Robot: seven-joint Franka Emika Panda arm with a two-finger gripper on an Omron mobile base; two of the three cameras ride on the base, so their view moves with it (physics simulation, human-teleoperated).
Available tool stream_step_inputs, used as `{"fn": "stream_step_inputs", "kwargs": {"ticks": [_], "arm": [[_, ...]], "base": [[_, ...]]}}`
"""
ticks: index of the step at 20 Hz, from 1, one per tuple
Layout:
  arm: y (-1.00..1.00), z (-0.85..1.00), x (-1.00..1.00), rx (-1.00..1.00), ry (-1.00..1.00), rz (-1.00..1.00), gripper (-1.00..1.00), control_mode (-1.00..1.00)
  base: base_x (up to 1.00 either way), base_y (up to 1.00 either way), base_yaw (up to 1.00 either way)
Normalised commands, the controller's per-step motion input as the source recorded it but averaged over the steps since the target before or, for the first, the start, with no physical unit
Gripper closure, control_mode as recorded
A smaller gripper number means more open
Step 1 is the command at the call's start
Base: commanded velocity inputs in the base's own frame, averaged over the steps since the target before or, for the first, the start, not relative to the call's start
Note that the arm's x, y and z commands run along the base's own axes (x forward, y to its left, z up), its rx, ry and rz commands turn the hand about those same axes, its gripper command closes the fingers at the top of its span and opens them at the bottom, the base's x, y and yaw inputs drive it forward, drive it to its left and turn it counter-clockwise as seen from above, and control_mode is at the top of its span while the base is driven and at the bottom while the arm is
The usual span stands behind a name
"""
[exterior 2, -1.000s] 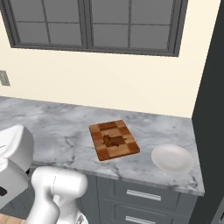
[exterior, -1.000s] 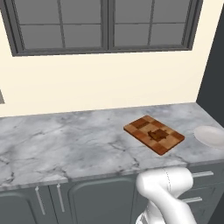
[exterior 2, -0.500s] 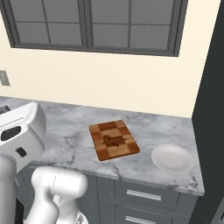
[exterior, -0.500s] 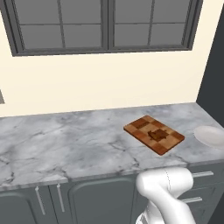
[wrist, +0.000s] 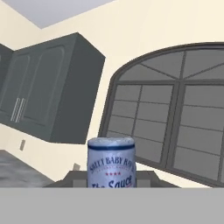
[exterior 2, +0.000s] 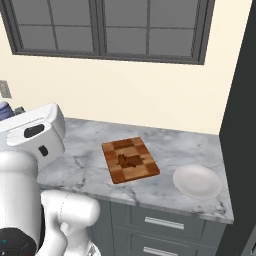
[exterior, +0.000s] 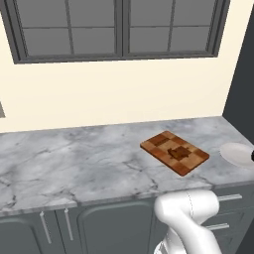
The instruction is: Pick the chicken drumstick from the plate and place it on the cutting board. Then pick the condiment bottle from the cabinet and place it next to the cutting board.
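Gripping condiment bottle [wrist: 111, 162] — end effector [wrist: 111, 181] closed

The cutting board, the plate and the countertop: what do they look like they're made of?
The cutting board looks like wood: light and dark brown checkered squares, matte. The plate looks like plain white ceramic or plastic, smooth. The countertop looks like polished grey marble with darker veins.

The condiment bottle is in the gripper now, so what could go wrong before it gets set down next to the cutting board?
The condiment bottle is held high and off to the left, so the long swing to the cutting board could loosen the grip. The chicken drumstick already lies on the board; a low pass might knock it. To the board's right, the plate narrows the space and might get bumped.
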Motion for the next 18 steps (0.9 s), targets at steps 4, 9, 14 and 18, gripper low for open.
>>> {"fn": "stream_step_inputs", "kwargs": {"ticks": [4, 9, 14, 18], "arm": [[0.06, -0.22, 0.20, 0.07, -0.06, 0.00, 1.00, -1.00], [0.01, -0.28, 0.03, 0.05, -0.07, 0.00, 1.00, -1.00], [0.06, -0.48, 0.00, 0.04, -0.14, 0.00, 1.00, -1.00], [0.18, -0.60, 0.08, 0.01, -0.15, 0.00, 1.00, -1.00]], "base": [[0.00, 0.00, 0.00], [0.00, 0.00, 0.00], [0.00, 0.00, 0.00], [0.00, 0.00, 0.00]]}}
